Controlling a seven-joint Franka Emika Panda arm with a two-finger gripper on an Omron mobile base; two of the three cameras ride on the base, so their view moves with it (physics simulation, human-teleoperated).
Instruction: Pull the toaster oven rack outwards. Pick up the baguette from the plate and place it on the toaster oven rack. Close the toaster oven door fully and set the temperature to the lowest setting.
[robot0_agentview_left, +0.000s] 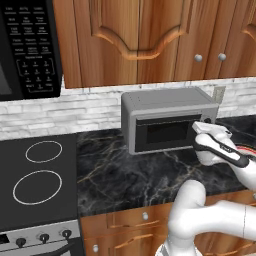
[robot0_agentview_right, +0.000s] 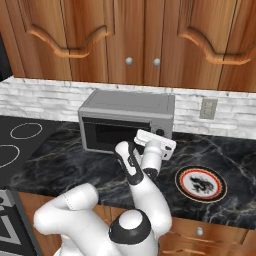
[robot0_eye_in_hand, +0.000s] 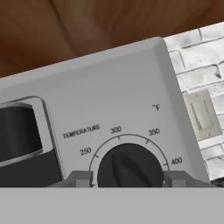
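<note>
Dark temperature knob (robot0_eye_in_hand: 130, 166) sits between pincer (robot0_eye_in_hand: 127, 178) fingertips; grip uncertain.

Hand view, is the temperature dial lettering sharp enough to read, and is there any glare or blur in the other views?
Hand view: temperature knob scale is crisp, with 250 to 400 legible. Left base view: toaster oven evenly lit, no glare, soft shadow on the counter. Right base view: plate pattern slightly soft and coarse.

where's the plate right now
The plate sits on the dark marble counter in the right base view, to the right of the toaster oven and nearer the front edge, below the wall outlet. No baguette lies on it.
</note>
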